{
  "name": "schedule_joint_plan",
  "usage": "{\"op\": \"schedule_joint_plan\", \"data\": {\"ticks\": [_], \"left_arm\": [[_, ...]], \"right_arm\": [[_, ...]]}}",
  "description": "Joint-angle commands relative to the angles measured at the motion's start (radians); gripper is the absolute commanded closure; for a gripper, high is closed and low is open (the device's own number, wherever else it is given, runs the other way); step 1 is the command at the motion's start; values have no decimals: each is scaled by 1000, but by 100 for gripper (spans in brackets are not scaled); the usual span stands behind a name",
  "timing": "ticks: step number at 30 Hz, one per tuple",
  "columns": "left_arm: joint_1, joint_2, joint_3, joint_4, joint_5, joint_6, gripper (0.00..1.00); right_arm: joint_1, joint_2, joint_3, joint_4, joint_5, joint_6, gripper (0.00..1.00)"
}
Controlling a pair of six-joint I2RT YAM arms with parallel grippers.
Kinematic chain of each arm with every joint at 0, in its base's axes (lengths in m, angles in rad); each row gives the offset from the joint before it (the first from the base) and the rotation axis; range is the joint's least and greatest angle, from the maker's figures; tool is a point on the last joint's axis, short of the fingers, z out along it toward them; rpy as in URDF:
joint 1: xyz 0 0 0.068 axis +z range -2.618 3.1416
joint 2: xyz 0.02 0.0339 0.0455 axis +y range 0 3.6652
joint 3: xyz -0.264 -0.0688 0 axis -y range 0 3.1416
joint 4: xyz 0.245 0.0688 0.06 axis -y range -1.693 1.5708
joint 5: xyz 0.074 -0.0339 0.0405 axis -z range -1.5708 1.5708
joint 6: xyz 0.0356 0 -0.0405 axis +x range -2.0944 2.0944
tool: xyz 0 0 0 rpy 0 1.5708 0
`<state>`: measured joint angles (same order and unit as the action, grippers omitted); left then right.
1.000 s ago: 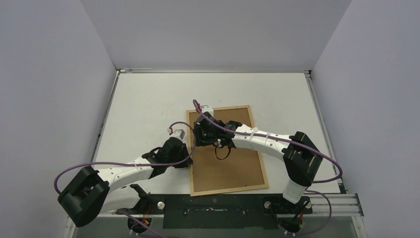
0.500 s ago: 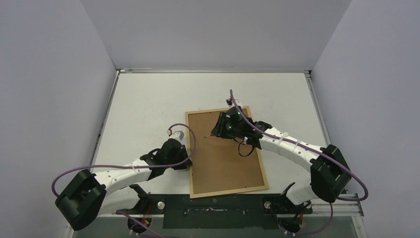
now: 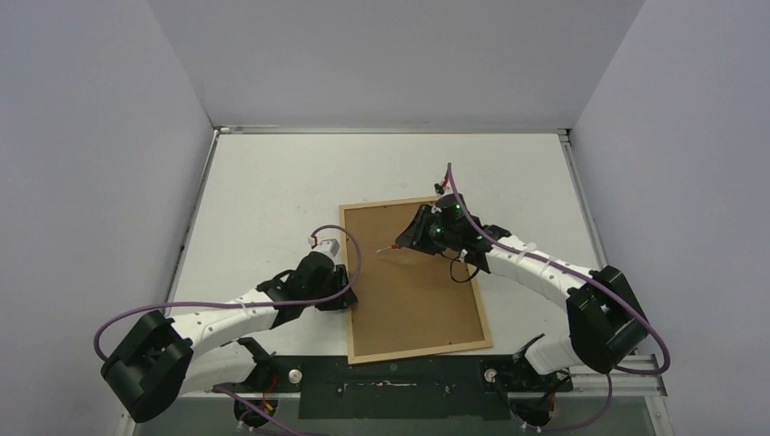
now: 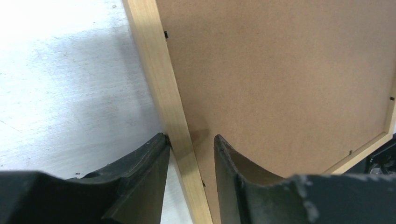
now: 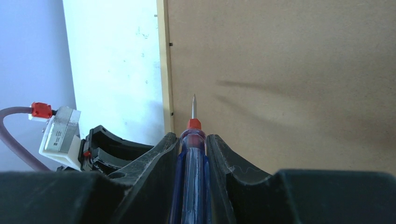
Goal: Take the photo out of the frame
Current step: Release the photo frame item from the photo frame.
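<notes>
Jaws of L gripper (image 4: 190,140) are standing apart, straddling left rail of frame (image 4: 158,79), which is lying face-down on table (image 3: 272,182) w/ backing panel (image 3: 413,295) up. R gripper (image 5: 192,136) is pinching screwdriver (image 5: 192,158), tip pointing across panel twd left rail.

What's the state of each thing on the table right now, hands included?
left hand, open, astride the left rail of the frame.
right hand, shut on the screwdriver.
screwdriver, gripped by its handle, tip over the backing panel beside the left rail.
frame, flat on the table, back side up.
backing panel, seated in the frame, not lifted.
</notes>
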<state>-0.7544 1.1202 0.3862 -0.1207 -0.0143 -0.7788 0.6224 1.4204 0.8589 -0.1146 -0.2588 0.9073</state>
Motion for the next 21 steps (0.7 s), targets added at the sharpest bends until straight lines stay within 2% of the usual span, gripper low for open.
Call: {"op": "schedule_joint_plan", "data": {"ticks": [1,8,14,18,21], "left_arm": [[-8,-29,59,10,41,-3,60],[24,-62,70,7,39,-8,52],[127,-78,71,10,71,-34,45],[184,-30,113,29,98,-42,43],[188,30,176,-26,71,-25,42]], "right_arm": [[-17,-56,-19,81,-38,25,100],[-31,-54,-34,106,-57,39,100],[-45,-44,-28,107,-68,35,100],[-48,-33,-32,125,-76,42,100],[-47,-28,-40,148,-83,52,100]]}}
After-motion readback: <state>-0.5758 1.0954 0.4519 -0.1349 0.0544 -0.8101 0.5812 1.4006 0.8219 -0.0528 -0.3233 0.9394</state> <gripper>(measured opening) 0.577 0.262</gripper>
